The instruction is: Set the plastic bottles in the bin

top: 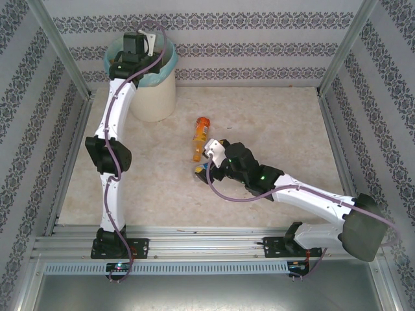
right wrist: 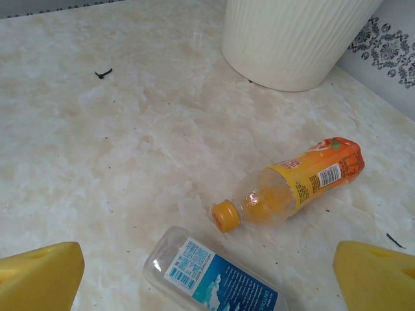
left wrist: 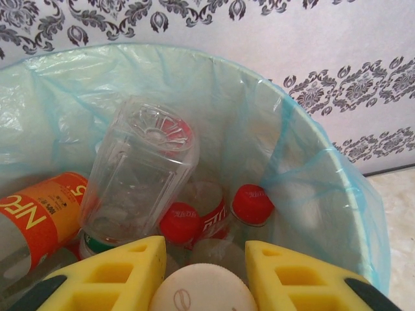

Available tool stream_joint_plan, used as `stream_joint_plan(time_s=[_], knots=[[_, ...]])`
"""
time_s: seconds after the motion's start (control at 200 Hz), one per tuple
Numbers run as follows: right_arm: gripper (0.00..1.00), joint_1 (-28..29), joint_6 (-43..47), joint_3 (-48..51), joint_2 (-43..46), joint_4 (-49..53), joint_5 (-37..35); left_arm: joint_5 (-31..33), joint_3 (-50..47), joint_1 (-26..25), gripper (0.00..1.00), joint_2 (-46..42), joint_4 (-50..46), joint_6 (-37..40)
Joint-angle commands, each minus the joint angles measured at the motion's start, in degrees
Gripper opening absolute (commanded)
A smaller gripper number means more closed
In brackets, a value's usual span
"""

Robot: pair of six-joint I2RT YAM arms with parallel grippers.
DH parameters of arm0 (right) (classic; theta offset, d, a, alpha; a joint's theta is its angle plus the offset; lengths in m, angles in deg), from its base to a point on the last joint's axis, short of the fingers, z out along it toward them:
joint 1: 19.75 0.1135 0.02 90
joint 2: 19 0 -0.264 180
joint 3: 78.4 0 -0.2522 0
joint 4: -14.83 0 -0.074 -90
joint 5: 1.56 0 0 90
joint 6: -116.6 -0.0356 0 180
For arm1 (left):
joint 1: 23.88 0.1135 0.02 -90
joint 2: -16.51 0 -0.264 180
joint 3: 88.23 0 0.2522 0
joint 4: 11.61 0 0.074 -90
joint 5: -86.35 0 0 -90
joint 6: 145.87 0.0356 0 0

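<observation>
The top view looks steeply down from high behind the near edge and takes in the whole tabletop [top: 279,129], bin [top: 155,100] at eleven o'clock. The left wrist view sits close above the bin's mouth, looking in. The right wrist view looks from low over the tabletop toward the bin at one o'clock, sharing the orange bottle [top: 201,138] with the top view.

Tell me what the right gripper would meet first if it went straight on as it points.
Probably the blue-labelled bottle, lying on the table just ahead of the open right gripper; the orange bottle lies farther on. Depth is unclear.
</observation>
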Motion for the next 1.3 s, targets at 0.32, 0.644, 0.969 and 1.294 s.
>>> stream_joint_plan(time_s=[0.32,0.644,0.969,1.294], knots=[[0.98,0.6,-0.6,-2.3,-2.0,0.6,-2.0,-1.2,5.7,1.9,0.16,14.0,-12.3,-4.9],[0.98,0.9,-0.5,-4.5,-2.4,1.9,-1.5,-11.4,6.1,1.9,0.64,5.5,-2.3,-14.4],[0.98,1.3,-1.6,-5.3,-1.0,2.2,-4.7,-8.2,6.1,2.0,0.7,-6.4,5.9,-17.0],[0.98,-1.5,-14.0,-10.1,-1.4,10.1,-15.3,-11.2,4.3,0.6,0.67,-14.7,-0.2,-16.5]])
